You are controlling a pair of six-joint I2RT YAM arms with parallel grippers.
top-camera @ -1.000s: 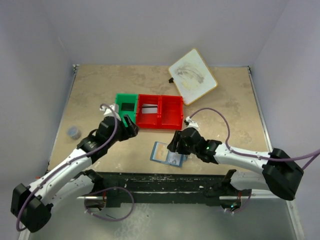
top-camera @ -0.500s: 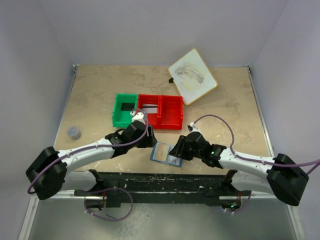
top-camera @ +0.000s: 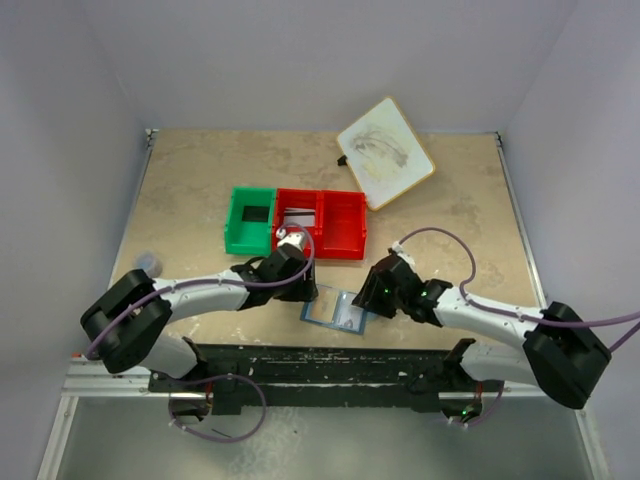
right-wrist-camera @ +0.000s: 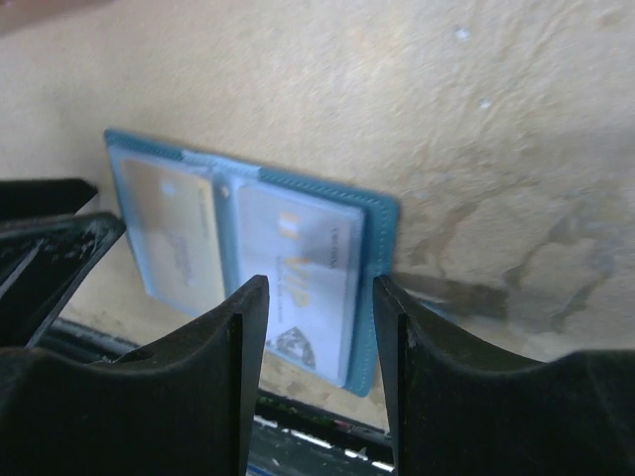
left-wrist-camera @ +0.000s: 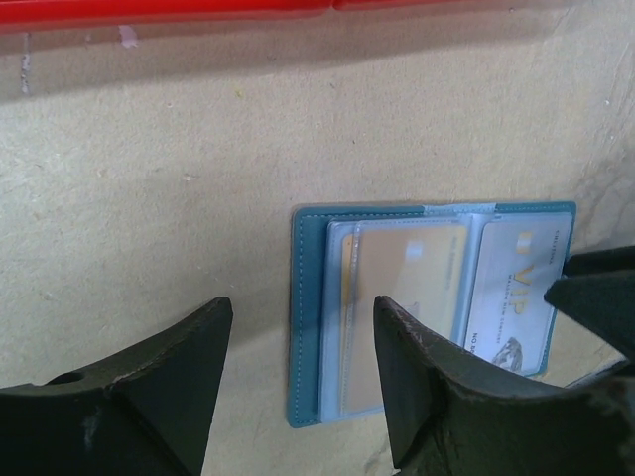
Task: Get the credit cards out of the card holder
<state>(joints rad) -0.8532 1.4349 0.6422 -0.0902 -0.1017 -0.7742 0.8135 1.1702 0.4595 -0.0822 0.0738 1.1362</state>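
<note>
The blue card holder lies open on the table near the front edge. Its clear pockets hold a tan-orange card in the left panel and a white VIP card in the right one. My left gripper is open, its jaws straddling the holder's left edge. Over the right panel, my right gripper is also open, straddling the VIP card and the blue rim. Neither holds anything. In the top view the left gripper and right gripper flank the holder.
Behind the holder stand a green bin with a dark card and a red bin with a striped grey-white card. A white wood-rimmed board lies at the back right. A small grey object sits far left.
The left arm has swung from the green bin down to the holder's left edge. The right gripper has shifted slightly right, still over the holder's right panel.
</note>
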